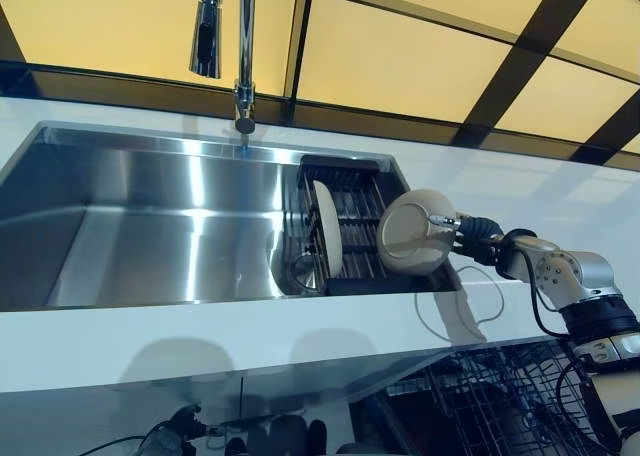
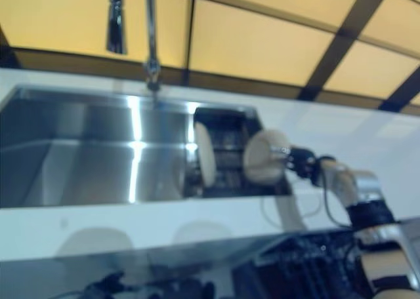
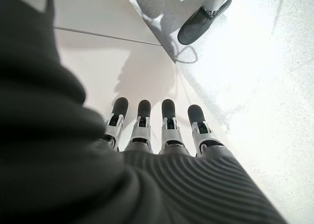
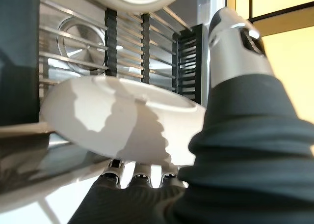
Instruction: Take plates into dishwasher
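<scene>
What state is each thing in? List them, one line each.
Right hand: open around a plate, thumb over its rim.
First plate: tilted, resting at the drying rack's right end.
Second plate: on edge in the drying rack.
Faucet: no water running.
Sink: basin bare.
Dishwasher rack: pulled out below the counter.
Left hand: open, holding nothing.

A drying rack [image 1: 350, 216] is sitting in the right end of the sink [image 1: 150, 226], a plate [image 1: 327, 228] is standing on edge in it, the tap [image 1: 243, 56] is rising behind the sink, and a second plate [image 1: 415, 233] is leaning at the rack's right.
</scene>
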Controlling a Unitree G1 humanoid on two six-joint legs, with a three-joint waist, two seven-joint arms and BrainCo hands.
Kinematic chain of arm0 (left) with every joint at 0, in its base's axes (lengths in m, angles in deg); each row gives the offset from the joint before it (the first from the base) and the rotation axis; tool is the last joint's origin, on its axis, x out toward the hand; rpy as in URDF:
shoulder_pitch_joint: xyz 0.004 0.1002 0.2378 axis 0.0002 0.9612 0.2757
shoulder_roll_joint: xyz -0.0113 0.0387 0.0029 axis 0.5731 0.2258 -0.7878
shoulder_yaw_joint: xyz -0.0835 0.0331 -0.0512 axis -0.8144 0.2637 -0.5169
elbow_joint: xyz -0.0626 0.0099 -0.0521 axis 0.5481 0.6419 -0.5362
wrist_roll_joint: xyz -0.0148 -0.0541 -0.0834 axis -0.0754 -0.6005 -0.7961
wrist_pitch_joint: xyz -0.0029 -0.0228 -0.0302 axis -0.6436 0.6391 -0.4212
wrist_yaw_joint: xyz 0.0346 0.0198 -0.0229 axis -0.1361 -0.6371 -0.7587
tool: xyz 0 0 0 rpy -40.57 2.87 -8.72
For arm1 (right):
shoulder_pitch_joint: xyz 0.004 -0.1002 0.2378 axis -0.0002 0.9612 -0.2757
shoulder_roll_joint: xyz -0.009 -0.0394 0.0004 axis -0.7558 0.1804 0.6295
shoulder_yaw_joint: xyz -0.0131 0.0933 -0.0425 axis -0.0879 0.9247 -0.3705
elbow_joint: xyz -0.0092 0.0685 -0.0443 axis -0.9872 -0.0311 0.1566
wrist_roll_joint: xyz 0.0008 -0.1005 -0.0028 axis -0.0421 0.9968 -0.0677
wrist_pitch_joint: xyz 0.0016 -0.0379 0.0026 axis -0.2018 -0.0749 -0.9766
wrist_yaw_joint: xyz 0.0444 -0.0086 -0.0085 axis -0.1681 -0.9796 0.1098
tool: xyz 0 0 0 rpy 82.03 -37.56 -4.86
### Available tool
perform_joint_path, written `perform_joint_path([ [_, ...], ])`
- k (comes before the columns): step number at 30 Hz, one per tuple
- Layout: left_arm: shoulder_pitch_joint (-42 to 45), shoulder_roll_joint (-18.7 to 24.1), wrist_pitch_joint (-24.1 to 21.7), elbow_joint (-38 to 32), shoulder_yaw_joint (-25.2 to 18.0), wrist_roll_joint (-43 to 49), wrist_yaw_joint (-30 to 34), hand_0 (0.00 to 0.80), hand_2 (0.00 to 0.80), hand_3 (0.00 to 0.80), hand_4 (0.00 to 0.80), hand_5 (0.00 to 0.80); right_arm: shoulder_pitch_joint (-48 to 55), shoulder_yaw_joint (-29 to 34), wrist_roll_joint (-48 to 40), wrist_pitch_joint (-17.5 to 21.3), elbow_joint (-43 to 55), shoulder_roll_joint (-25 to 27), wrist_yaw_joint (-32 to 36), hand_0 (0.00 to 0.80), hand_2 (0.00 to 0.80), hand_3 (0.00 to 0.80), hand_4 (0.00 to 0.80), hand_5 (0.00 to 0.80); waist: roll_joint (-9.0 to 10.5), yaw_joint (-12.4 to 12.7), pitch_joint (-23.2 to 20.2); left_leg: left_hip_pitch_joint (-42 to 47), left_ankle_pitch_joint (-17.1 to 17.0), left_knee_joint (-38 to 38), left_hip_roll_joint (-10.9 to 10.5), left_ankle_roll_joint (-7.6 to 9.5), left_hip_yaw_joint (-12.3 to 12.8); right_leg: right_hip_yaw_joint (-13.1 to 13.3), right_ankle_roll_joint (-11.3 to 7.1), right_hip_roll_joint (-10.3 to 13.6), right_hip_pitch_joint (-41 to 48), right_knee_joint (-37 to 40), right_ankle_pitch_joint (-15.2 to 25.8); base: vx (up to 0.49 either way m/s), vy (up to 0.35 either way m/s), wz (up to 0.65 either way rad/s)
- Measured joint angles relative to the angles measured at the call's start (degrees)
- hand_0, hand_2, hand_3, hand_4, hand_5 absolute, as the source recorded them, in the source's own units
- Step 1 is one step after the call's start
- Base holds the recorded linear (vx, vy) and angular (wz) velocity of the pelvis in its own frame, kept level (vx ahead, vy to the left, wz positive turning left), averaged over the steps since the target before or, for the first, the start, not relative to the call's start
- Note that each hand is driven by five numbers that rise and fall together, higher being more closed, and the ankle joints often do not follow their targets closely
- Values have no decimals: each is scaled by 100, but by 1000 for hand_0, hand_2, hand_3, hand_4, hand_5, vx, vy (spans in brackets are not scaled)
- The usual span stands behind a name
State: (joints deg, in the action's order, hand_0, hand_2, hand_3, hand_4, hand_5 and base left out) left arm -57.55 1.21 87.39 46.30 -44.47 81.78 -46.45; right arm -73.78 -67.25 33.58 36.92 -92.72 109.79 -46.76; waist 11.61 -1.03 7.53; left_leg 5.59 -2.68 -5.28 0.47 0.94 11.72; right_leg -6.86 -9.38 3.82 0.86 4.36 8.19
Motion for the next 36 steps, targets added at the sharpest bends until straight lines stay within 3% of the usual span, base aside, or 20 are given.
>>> perform_joint_path([
  [6, 2, -7, -1, -14, 64, -1, -2, 0, 0, 0, 0, 0, -3, -170, 24, -61, -13, -1, -92, 0, 0, 0, 0, 0, -2, 45, 11, -13, -16, 6, -27, -24, -12, -21, 57, 6, 0, 8, -131, 0, 0, 0],
  [9, -5, -5, 0, -17, 67, -1, -4, 0, 0, 0, 0, 0, -3, -170, 33, -90, -18, -1, -94, 376, 376, 376, 376, 376, 6, 43, 11, -13, -11, 5, -40, -22, -22, -18, 126, 13, 0, -12, -66, -3, -1, 1],
  [13, -21, -1, 1, -19, 67, -1, -5, 0, 0, 0, 0, 0, -4, -170, 130, -111, -122, -8, -98, 653, 653, 653, 653, 653, 7, 43, 13, -19, -10, 2, -17, -4, -69, -14, 83, 4, 0, -23, 44, -6, 4, 6],
  [14, -20, 1, 4, -19, 66, -1, -6, 0, 0, 0, 0, 0, -5, -170, 130, -115, -141, -10, -101, 800, 800, 800, 800, 800, 15, 46, 17, -19, -13, 1, -16, 1, -77, -13, 80, 7, 2, -27, 46, -2, 3, 4],
  [18, -18, 4, 14, -19, 67, -1, -5, 0, 0, 0, 0, 0, -49, -173, 187, -118, -246, -34, -110, 800, 800, 800, 800, 800, 32, 48, 19, -22, -21, 0, -17, 8, -78, -13, 76, 10, 2, -17, 40, 0, 0, 0],
  [20, -18, 1, 13, -44, 67, -1, -5, 0, 0, 0, 0, 0, -94, -171, 235, -102, -253, -47, -142, 800, 800, 800, 800, 800, 36, 58, 22, -30, -31, 2, -39, 1, -78, -17, -22, 27, 7, 6, -107, 0, 0, 0],
  [30, -19, 2, 13, -46, 68, -2, -9, 0, 0, 0, 0, 0, -112, -171, 242, -47, -254, -48, -367, 800, 800, 800, 800, 800, 31, 49, 33, -27, -11, 1, -16, 2, -90, -13, 51, 6, 1, -26, 41, 0, 0, 0],
  [36, -17, -7, 6, -46, 68, -2, -9, 0, 0, 0, 0, 0, -115, -162, 429, 438, -218, -44, -377, 800, 800, 800, 800, 800, -36, 49, 82, -21, -19, -2, -15, 16, -97, -12, 44, 9, 5, -33, 45, 1, 5, 0],
])
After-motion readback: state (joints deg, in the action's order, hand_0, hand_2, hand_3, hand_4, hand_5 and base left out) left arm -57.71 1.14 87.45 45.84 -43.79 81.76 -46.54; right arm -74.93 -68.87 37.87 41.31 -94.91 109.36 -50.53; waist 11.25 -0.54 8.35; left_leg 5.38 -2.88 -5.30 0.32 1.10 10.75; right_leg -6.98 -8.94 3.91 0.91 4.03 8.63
